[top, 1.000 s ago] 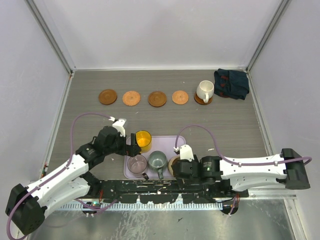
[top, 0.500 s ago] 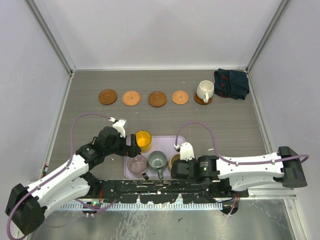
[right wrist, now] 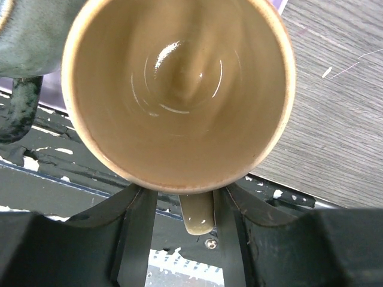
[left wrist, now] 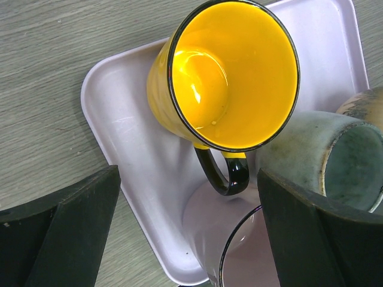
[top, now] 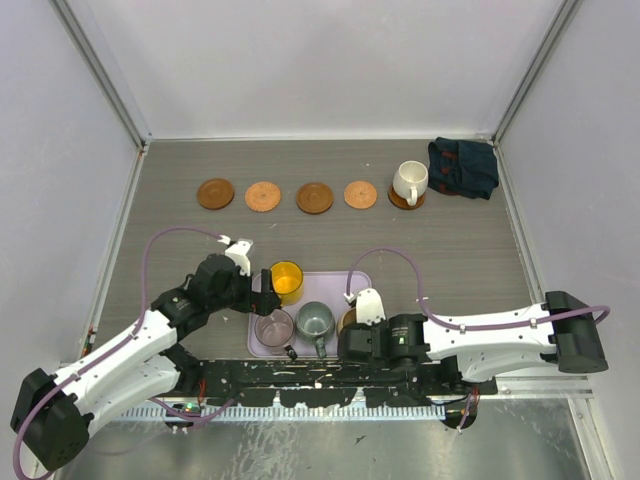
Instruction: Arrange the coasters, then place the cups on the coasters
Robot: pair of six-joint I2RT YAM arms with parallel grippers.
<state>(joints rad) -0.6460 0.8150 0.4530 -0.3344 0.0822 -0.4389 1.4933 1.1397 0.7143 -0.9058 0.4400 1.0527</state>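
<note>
Four bare coasters (top: pixel 263 196) lie in a row at the back. A fifth coaster (top: pixel 406 201) carries the white cup (top: pixel 409 180). On the lilac tray (top: pixel 340 280) stand the yellow cup (left wrist: pixel 233 78), the pale pink cup (left wrist: pixel 251 251), the grey-green cup (top: pixel 315 321) and the tan cup (right wrist: pixel 179 89). My right gripper (right wrist: pixel 185 194) is closing from the near side onto the tan cup's handle (right wrist: pixel 197 218), which sits between its fingers (right wrist: pixel 137 239). My left gripper (left wrist: pixel 188 233) hangs wide open above the tray's left end, over the yellow cup's handle and the pink cup.
A dark navy cloth (top: pixel 464 167) lies bunched in the back right corner beside the white cup. The black rail (top: pixel 320 375) with the arm bases runs just in front of the tray. White walls enclose the table on three sides.
My right gripper has slid left toward the tray and narrowed its jaws around the tan cup's handle. The left arm and all cups have stayed where they were.
</note>
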